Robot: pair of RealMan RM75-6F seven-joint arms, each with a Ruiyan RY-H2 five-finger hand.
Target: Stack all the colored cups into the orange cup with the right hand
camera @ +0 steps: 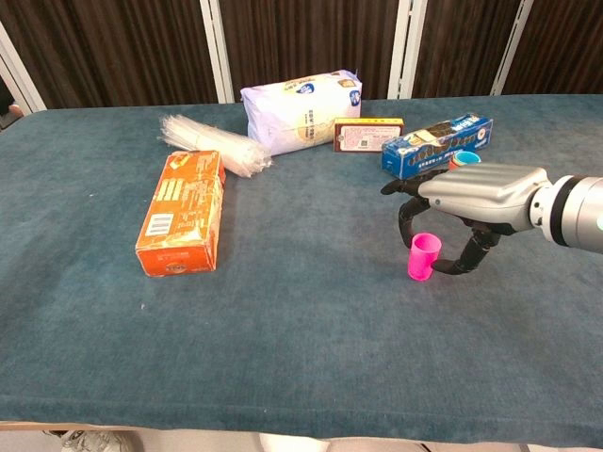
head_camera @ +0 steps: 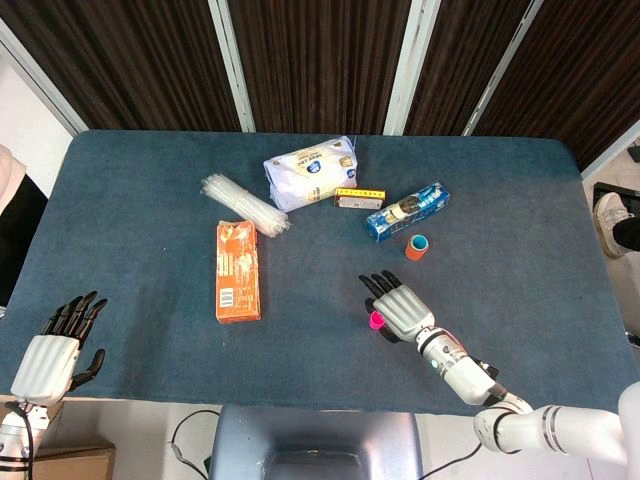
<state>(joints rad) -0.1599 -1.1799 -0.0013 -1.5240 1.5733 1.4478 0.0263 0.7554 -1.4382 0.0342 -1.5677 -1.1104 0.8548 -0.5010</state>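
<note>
**Right hand poised at the pink cup, grasp not yet closed**

At the near left edge of the blue cloth-covered table (head_camera: 130, 180), the silver left hand (head_camera: 55, 350) hangs idle, fingers spread, holding nothing.

Further right and a little farther in, the small pink plastic cup (camera: 423, 256) stands upright on the cloth. The silver right hand (camera: 466, 196) sits just right of it, palm down. In the chest view the dark fingers (camera: 406, 213) curl down on the cup's left and far side, and the thumb reaches down on its right, with its tip near the cup's base. The cup lies between them, but whether either is touching it cannot be told; the hand looks partly closed around it without a firm hold. From the head view the cup's pink open top shows beside the hand.

The step in hand seems to be the pick-up of this cup. The next move calls for closing thumb and fingers onto its wall without tipping it, then lifting.

Farther back and to the right stands the small orange cup (head_camera: 417, 246), apparently with a blue cup nested inside, just near of the long blue snack packet (head_camera: 406, 210); the pink cup must be carried there and lowered in.
</note>
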